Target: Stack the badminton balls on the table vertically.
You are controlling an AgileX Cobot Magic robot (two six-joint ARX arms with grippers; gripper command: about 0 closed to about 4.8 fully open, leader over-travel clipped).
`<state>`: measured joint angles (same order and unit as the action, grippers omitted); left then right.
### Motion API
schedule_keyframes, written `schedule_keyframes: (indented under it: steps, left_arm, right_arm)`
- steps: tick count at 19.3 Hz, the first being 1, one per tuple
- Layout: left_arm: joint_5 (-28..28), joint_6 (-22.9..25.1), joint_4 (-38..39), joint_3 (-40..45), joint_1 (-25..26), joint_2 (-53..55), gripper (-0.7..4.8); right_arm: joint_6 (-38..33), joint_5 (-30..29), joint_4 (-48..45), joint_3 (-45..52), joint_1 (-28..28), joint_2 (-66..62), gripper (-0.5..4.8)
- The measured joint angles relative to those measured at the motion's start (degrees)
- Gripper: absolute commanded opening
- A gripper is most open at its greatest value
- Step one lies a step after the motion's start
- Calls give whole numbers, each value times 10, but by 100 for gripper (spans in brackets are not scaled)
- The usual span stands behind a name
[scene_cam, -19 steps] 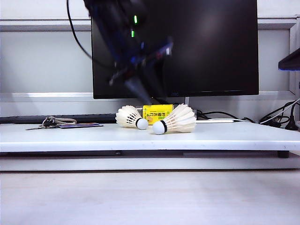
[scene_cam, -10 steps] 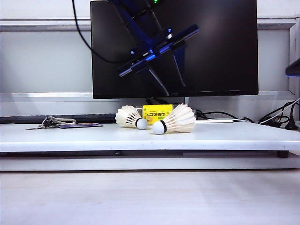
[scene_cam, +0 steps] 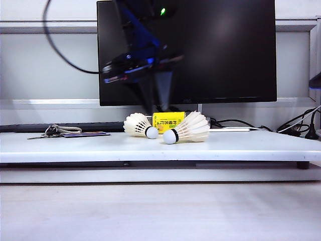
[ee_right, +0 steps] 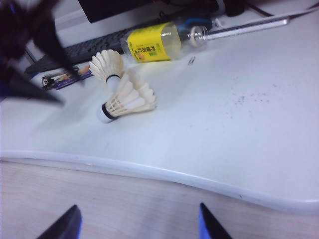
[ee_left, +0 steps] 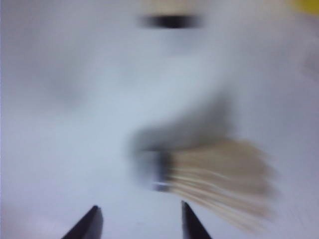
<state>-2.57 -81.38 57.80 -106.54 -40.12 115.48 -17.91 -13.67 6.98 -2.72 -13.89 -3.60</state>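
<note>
Two cream-white badminton balls lie on their sides on the white table (scene_cam: 241, 145), one on the left (scene_cam: 138, 124) and one on the right (scene_cam: 189, 127), their cork tips facing the front. My left gripper (scene_cam: 154, 96) hangs blurred above them, fingers pointing down, touching neither. In the left wrist view the left gripper (ee_left: 140, 219) is open and empty, with one ball (ee_left: 214, 174) lying just beyond a fingertip. My right gripper (ee_right: 139, 221) is open and empty over the wood-grain surface, well short of the two balls, the nearer one (ee_right: 127, 99) and the farther one (ee_right: 107, 64).
A clear bottle with a yellow label (scene_cam: 168, 121) lies right behind the balls. A large black monitor (scene_cam: 225, 50) stands at the back, with a keyboard (scene_cam: 75, 126), keys (scene_cam: 52, 131) and a dark card (scene_cam: 86, 134) to the left. Cables (scene_cam: 296, 128) trail at the right.
The left arm has barely shifted, but its wrist has rolled, so the fingers now point down over the balls. The balls and bottle have not moved.
</note>
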Motion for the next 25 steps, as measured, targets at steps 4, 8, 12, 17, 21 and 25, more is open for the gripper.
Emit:
schedule_keyframes:
  steps: [4, 8, 12, 17, 21, 25]
  left_arm:
    - [0, -68, 8, 18, -1, 3, 206]
    - [5, 95, -35, 18, -3, 3, 206]
    - [-12, 475, -53, 7, -8, -9, 205]
    - [-137, 656, -42, 7, -21, -83, 96]
    - [-139, 740, -51, 19, -21, -161, 96]
    - [-127, 778, -35, 111, -21, -232, 96]
  right_arm:
    - [0, 0, -1, 0, 0, 0, 301]
    - [0, -4, 0, 0, 0, 0, 301]
    - [11, -52, 0, -2, -5, 0, 302]
    - [13, 11, 24, -83, -37, -47, 322]
    - [28, 10, 103, -236, -36, -257, 328]
    - [187, -38, 263, -493, -36, -494, 327]
